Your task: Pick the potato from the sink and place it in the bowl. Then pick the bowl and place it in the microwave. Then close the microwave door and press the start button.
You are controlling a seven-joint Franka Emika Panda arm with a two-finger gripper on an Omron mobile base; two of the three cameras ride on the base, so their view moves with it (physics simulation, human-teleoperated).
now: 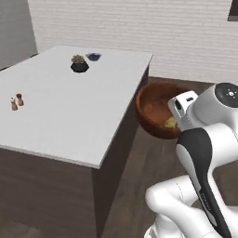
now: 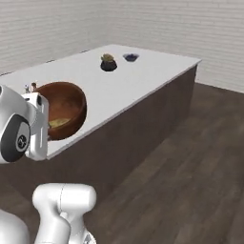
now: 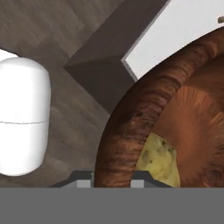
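The reddish-brown bowl [image 1: 155, 109] hangs in the air beside the island counter, tilted toward the arm. My gripper [image 3: 113, 181] is shut on its near rim, one finger inside and one outside. The yellowish potato [image 3: 159, 159] lies inside the bowl [image 3: 131, 127] near the gripped rim. From the right base camera the bowl [image 2: 64, 107] sits in front of the counter edge with the potato [image 2: 59, 123] low in it, next to my hand. The sink, the microwave and its door are out of view.
A white-topped island counter [image 1: 69, 102] with dark sides stands to the left of the bowl. On it are a small black plant pot [image 1: 79, 64], a small dark dish [image 1: 93, 56] and two shakers [image 1: 16, 102]. Dark wood floor [image 2: 190, 167] lies open to the right.
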